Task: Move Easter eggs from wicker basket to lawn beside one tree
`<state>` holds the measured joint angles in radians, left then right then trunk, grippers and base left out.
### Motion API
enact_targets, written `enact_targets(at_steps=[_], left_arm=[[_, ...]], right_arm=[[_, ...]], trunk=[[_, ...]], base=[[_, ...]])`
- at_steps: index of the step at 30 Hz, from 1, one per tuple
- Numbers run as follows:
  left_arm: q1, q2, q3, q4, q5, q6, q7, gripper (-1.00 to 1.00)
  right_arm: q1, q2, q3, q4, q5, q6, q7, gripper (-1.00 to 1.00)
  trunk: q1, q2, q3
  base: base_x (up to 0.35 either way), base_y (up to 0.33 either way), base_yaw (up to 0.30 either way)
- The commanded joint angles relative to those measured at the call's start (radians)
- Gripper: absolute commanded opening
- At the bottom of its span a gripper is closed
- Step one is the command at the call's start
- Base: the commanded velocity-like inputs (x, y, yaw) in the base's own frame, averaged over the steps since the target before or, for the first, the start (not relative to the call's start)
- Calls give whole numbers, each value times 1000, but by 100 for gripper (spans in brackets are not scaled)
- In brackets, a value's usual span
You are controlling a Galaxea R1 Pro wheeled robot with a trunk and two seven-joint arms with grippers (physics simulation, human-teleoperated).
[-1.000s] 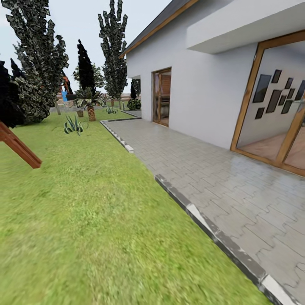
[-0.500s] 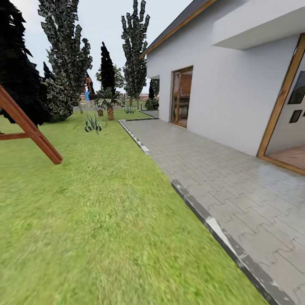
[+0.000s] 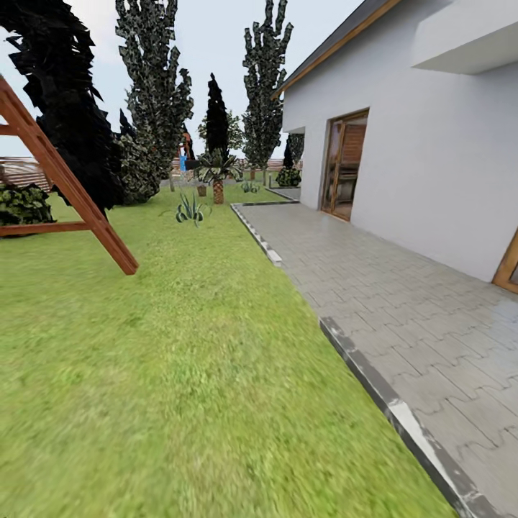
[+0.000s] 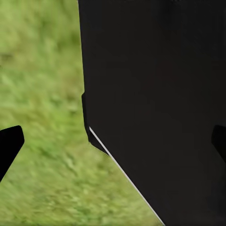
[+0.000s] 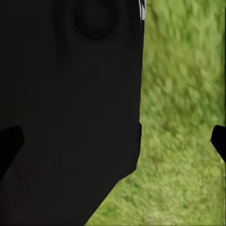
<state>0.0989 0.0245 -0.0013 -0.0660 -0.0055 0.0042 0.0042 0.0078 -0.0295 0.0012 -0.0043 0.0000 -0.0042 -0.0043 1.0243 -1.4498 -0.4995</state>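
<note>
Crossing the lawn (image 3: 180, 374) beside the grey paving (image 3: 403, 302), eggs and basket not yet in sight.

I judge the eggs light, smooth and rollable, best pinched across the middle. Both wrist views show fingertips (image 4: 9, 143) (image 5: 219, 139) wide apart over grass. Since a second ago my head view has swung left: the wooden frame (image 3: 79, 201) now shows more fully.
</note>
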Motion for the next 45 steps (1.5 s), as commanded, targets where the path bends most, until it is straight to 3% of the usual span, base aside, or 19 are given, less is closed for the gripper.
enact_targets(at_steps=[1,20,45], left_arm=[[0,0,0,-2,-1,0,0,100],[0,0,0,-2,-1,0,0,100],[1,0,0,-3,-1,0,0,100]], right_arm=[[0,0,0,0,0,0,0,100],[0,-1,0,0,0,0,0,100],[0,-1,0,0,1,0,0,100]], trunk=[[1,0,-1],[1,0,-1],[1,0,-1]], base=[[333,0,258],[332,0,246],[332,0,8]])
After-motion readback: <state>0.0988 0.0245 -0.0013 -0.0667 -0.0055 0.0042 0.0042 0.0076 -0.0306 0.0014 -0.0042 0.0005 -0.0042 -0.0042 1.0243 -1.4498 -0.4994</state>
